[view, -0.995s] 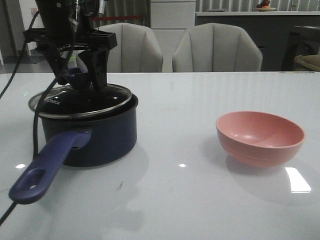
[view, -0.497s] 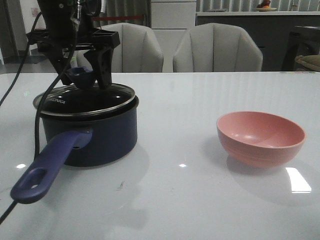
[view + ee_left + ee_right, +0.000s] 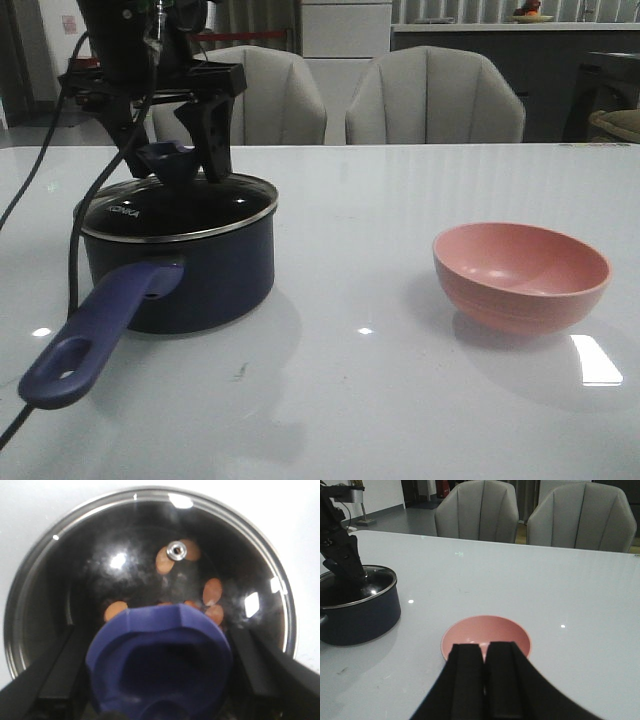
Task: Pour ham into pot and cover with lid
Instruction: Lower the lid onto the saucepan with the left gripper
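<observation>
The dark navy pot (image 3: 200, 280) stands at the table's left, its purple-blue handle (image 3: 95, 325) pointing to the front. The glass lid (image 3: 190, 205) lies level on the pot's rim. My left gripper (image 3: 170, 165) is open, with one finger on each side of the blue knob (image 3: 166, 158) and a small gap to it. In the left wrist view the knob (image 3: 157, 650) fills the space between the fingers (image 3: 260, 670). Ham slices (image 3: 212, 591) show through the glass on the pot's black floor. My right gripper (image 3: 485, 652) is shut and empty, in front of the pink bowl (image 3: 485, 632).
The pink bowl (image 3: 520, 275) stands empty at the table's right. Two grey chairs (image 3: 435, 95) stand behind the table's far edge. A black cable (image 3: 72, 250) hangs from the left arm past the pot's left side.
The lid has gone from tilted and held to lying flat on the pot. My left gripper's fingers have spread away from the knob. The right arm has not moved.
</observation>
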### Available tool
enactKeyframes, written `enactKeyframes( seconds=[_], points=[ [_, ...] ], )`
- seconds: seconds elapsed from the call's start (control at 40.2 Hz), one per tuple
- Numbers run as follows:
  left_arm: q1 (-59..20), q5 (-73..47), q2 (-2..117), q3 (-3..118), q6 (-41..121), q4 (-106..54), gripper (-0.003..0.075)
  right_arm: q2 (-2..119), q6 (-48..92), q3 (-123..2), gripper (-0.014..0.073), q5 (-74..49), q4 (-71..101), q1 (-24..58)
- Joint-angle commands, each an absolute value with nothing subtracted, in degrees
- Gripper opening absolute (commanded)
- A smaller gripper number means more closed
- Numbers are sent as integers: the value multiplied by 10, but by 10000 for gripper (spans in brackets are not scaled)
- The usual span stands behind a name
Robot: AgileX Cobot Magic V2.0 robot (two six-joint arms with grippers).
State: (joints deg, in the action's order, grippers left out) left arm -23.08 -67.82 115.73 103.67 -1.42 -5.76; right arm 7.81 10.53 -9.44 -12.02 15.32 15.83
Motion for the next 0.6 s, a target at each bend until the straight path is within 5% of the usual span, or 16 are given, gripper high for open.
enactKeyframes(
  seconds=[0.0,0.149,0.348,0.572],
  points=[
    [-240,-685,1131,1050,-20,-77,463,83,110,-111,143,-71,158,159],
    [-243,-690,1131,1050,-20,-63,501,83,110,-111,143,-71,158,159],
    [-243,-718,1131,1050,-21,-28,643,83,110,-111,143,-71,158,159],
    [-243,-727,1126,1070,-21,-19,645,83,110,-111,143,-71,158,159]
  ],
)
